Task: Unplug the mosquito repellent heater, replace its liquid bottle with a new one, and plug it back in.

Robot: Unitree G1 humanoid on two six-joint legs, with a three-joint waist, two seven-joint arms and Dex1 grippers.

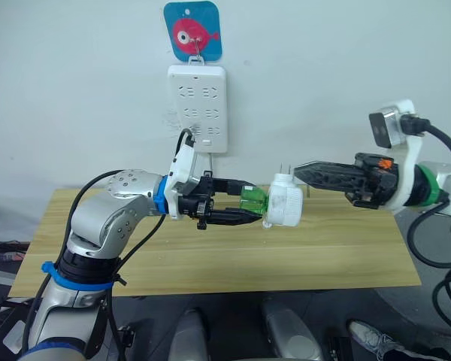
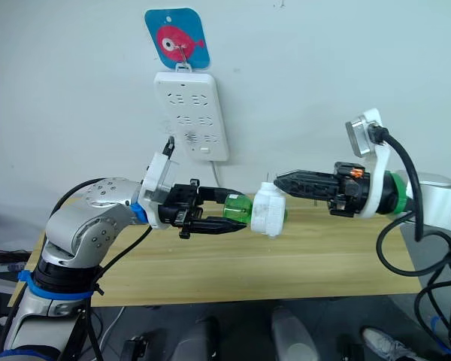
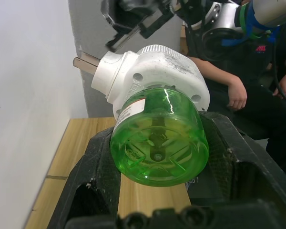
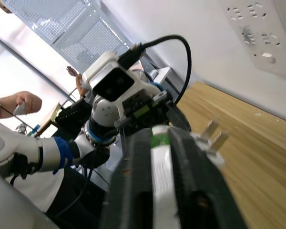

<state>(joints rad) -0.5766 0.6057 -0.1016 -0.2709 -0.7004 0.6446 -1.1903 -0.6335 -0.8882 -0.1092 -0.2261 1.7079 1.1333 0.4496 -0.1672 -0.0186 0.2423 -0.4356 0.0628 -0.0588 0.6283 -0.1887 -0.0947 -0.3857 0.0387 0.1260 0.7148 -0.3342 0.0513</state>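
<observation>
I've got the mosquito repellent heater (image 1: 286, 205) off the wall and hanging in mid-air at the centre of the head views, above the wooden surface (image 1: 346, 256) and below the white power strip (image 1: 198, 107) in the upper middle of the frame. My right gripper (image 1: 301, 171) is empty beside the heater's white body, prongs pointing up and back. My left gripper (image 1: 255, 209) has its fingers closed around its liquid bottle (image 1: 252, 200), which is seated in the heater's underside.

The risk here, as I judge it: only my left arm holds the joined object. If I twist the bottle off-axis or pull before the thread lets go, the heater could slip or rotate and drop to the surface. The round, smooth bottle could also spin inside my left fingers instead of unscrewing. And once it comes free with the neck open, tipping it could spill whatever is left.

On contents: in the left wrist view I'm looking at the bottle's translucent green base, with a dark wick running up the middle. I can't read a liquid level through it. A seated person (image 3: 238, 90) is in the upper right of that view.
</observation>
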